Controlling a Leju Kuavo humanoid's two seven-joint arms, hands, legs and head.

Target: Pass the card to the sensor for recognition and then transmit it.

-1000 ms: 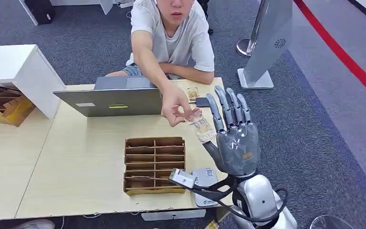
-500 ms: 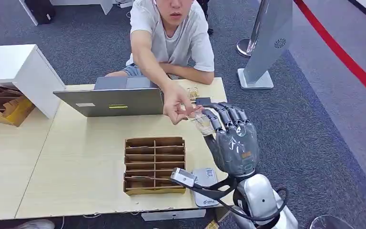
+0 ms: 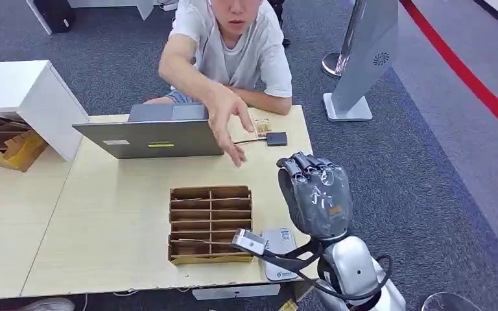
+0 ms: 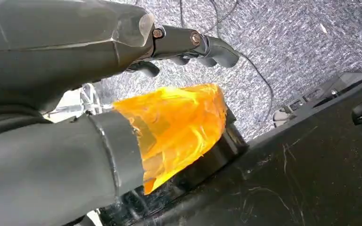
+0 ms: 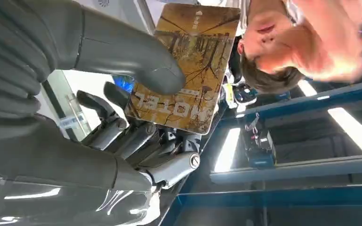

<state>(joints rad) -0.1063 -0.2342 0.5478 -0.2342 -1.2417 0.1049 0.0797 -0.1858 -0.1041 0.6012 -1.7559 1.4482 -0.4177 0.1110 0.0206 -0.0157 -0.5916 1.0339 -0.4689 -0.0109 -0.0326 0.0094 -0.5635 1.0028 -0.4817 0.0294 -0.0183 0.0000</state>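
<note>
Right hand (image 3: 316,197): smooth matt grey plastic shell. Brown printed hotel card (image 5: 188,66): glossy. Slotted brown organiser (image 3: 210,223): matt cardboard. Pale rectangular table (image 3: 117,220): smooth wood laminate.

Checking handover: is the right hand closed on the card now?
Yes. The right hand holds the card, thumb pressed across its face with fingers behind it.

card (image 5: 188,66): brown-gold tree print | right robot hand (image 3: 316,193): grey | organizer (image 3: 210,224): brown cardboard | carpet (image 3: 428,162): blue-grey
</note>
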